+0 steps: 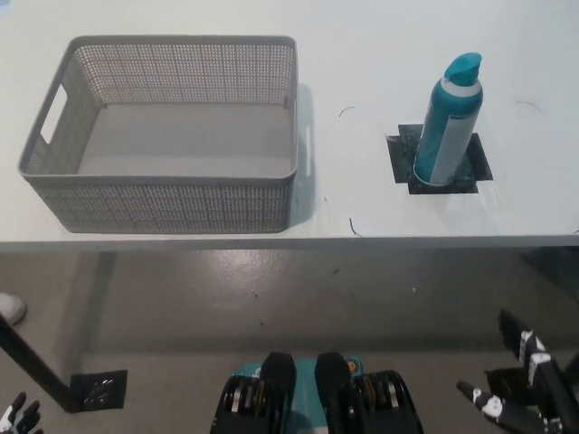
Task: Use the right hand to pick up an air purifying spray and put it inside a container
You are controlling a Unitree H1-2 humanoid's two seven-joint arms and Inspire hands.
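Observation:
A teal spray bottle (449, 122) with a white label stands upright on a black square patch (439, 160) at the right of the white table. A grey mesh basket (163, 203) sits at the table's left, nothing inside it. My black right hand (520, 384) hangs low at the bottom right, below the table's front edge, fingers spread and holding nothing, well short of the bottle. Only the fingertips of my black left hand (20, 415) show at the bottom left corner.
The table's front edge (289, 242) runs across the middle of the picture, with grey floor below it. A dark table leg (36, 366) and its foot plate stand at the lower left. A white shoe tip shows at the far left.

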